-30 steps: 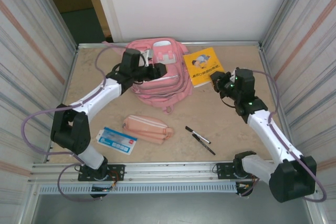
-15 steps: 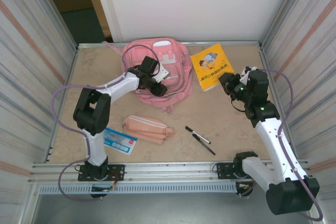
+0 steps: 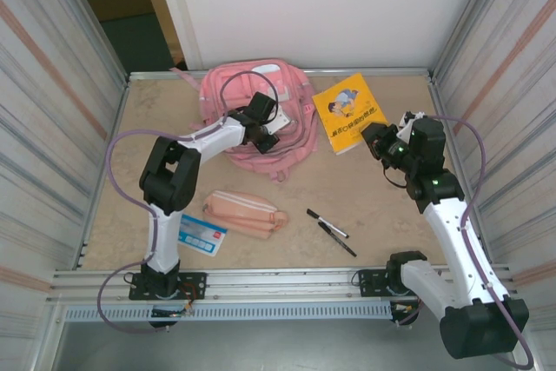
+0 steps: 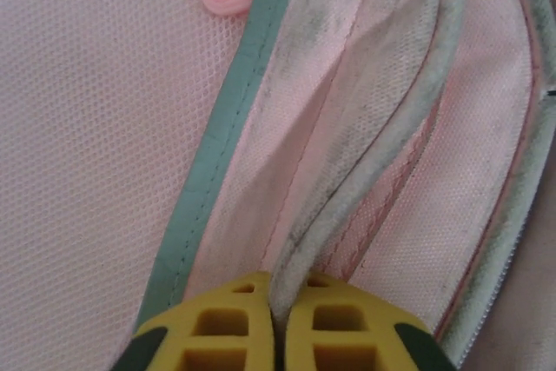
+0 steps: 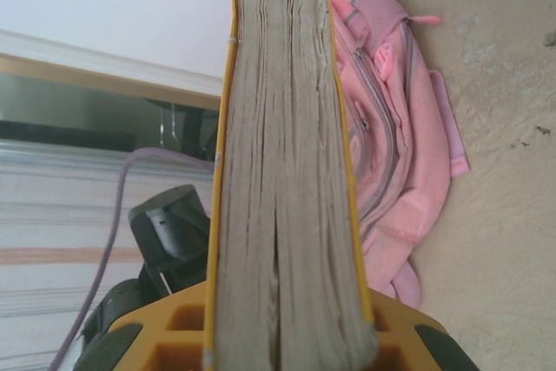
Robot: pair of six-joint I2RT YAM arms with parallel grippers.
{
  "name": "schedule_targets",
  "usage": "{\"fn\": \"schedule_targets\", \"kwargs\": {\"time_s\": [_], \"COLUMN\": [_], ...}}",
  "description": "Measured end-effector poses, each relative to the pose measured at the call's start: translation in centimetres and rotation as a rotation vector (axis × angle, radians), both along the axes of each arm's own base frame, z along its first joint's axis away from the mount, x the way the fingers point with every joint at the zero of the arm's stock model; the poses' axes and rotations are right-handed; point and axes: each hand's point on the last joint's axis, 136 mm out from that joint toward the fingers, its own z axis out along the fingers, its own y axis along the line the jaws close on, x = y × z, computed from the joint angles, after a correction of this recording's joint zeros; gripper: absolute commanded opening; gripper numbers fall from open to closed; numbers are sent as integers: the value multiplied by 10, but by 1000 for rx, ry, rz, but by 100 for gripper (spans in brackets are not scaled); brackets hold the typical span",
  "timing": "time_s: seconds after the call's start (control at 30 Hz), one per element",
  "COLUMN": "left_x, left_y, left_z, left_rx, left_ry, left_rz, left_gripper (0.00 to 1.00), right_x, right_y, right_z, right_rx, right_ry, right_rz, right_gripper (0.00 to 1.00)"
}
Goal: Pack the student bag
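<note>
Well, the left gripper [image 4: 278,293] is pinched together on a fabric edge of the pink backpack [image 3: 291,97], while the right gripper [image 3: 375,138] clamps the yellow book [image 3: 347,110].

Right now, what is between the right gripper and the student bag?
The yellow book, clamped in the right gripper, reaches toward the student bag; the top view shows it.

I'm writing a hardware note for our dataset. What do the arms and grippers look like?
The left arm and right arm have white link shells, black joint housings and a lilac cable looping alongside. The left gripper and right gripper have yellow moulded fingers with square recesses and dark green outer edges.
</note>
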Motion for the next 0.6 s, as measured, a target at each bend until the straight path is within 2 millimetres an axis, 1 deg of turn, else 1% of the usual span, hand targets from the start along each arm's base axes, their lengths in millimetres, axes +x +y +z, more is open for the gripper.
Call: {"fn": "schedule_targets", "kwargs": {"time_s": [0.07,0.13,0.2,0.23,0.27,0.33,0.37,0.4,0.47,0.53,0.6], "left_x": [0,-1,-1,-1,1,4,6,7,7,5,4], "left_y": [-1,-3,-5,-5,-5,-5,-5,-3,1,5,8], "left_z": [3,11,25,34,47,76,95,110,137,154,162], "left_rx": [2,0,-8,-14,-23,-46,-61,-74,-92,-106,-117], "left_ry": [-10,-26,-47,-61,-81,-132,-169,-200,-251,-281,-287], "left_rz": [-1,-3,-2,1,7,20,27,35,51,63,78], "left_gripper": [0,0,0,0,0,0,0,0,0,0,0], "right_x": [-3,-5,-5,-6,-6,-7,-8,-8,-7,-6,-4], "right_y": [0,3,9,11,15,17,18,19,26,34,42], "right_z": [-7,-17,-35,-43,-55,-74,-82,-87,-88,-88,-90], "right_rx": [-4,-16,-24,-23,-17,1,14,28,64,96,112], "right_ry": [27,63,125,155,201,282,317,337,346,345,355], "right_rz": [3,27,81,107,140,181,201,217,262,309,347], "right_gripper": [0,0,0,0,0,0,0,0,0,0,0]}}
